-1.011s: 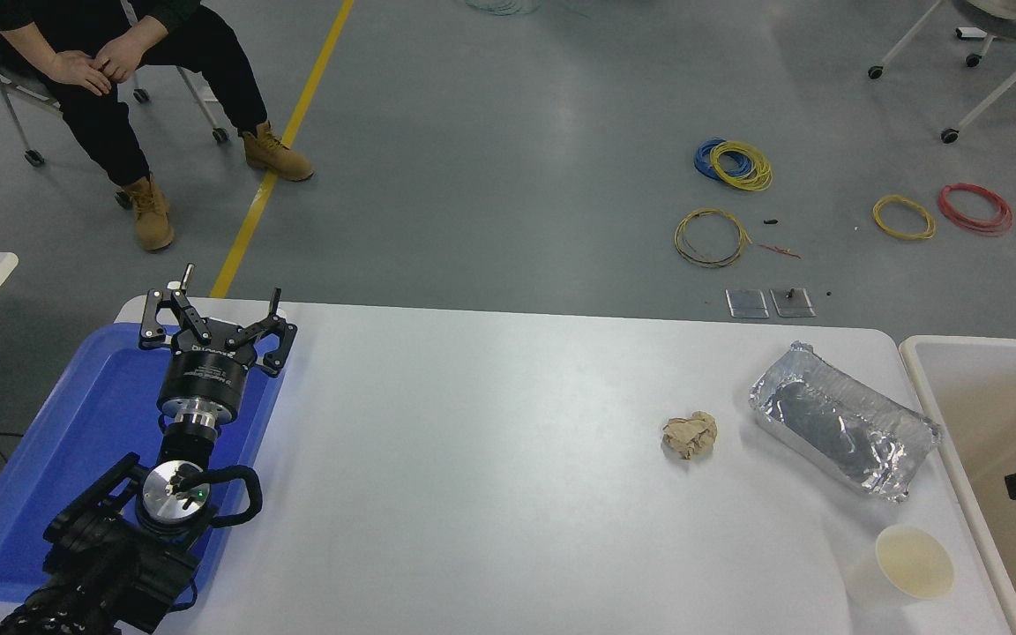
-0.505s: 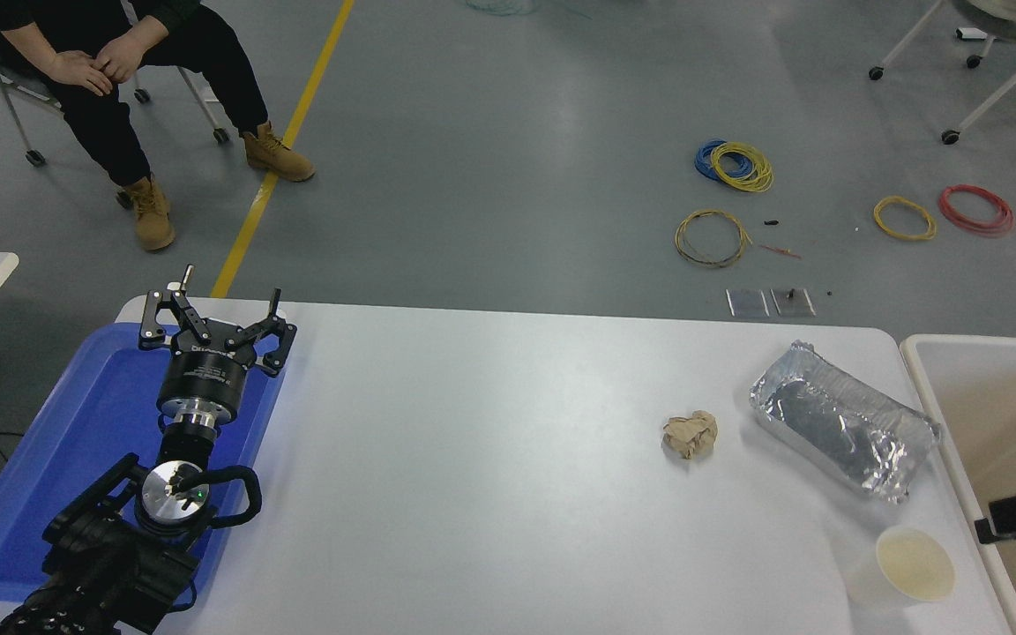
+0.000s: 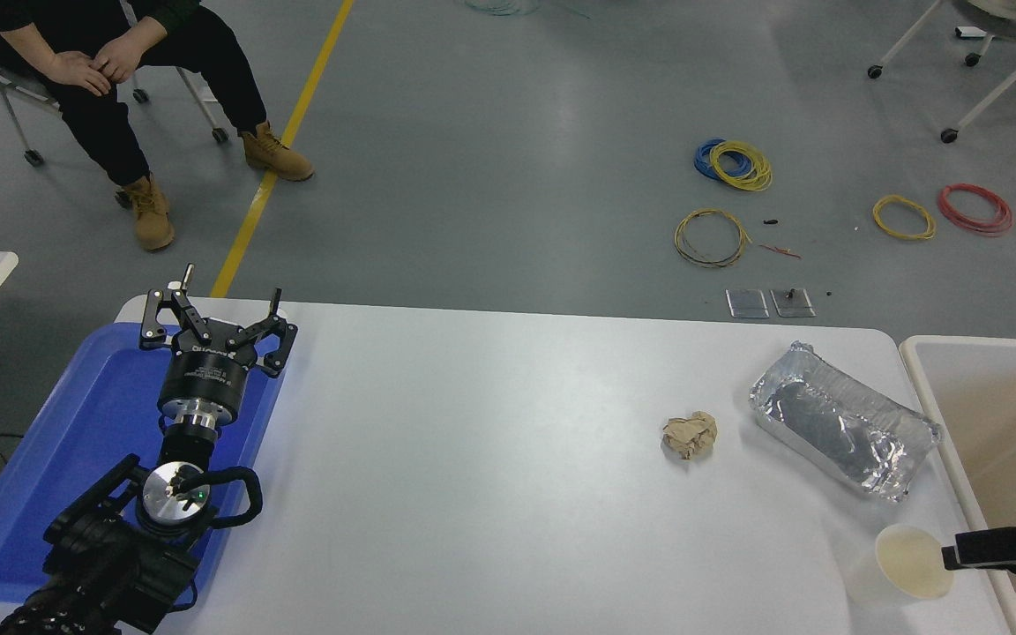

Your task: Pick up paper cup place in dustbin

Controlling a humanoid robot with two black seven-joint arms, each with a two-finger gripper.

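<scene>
The paper cup [image 3: 909,564], white with a cream inside, stands upright at the table's near right corner. Right of it is the dustbin [image 3: 984,343], a big bin with a white rim and tan inside, beside the table's right edge. My right gripper [image 3: 955,556] reaches in from the right edge, low over the bin's rim, and its black tip is at the cup's right rim. Most of it is cut off by the picture's edge. My left gripper [image 3: 212,310] is parked open over the blue tray [image 3: 49,476] at the lower left.
A crumpled brown paper ball [image 3: 690,435] lies mid-right on the table. A silver foil tray [image 3: 843,422] sits between it and the bin, just behind the cup. A person sits on a chair at the far left. Wire coils lie on the floor.
My right gripper has moved down and to the left from over the dustbin until its tip is at the cup's rim. Cup, ball, foil tray and left arm have not moved.
</scene>
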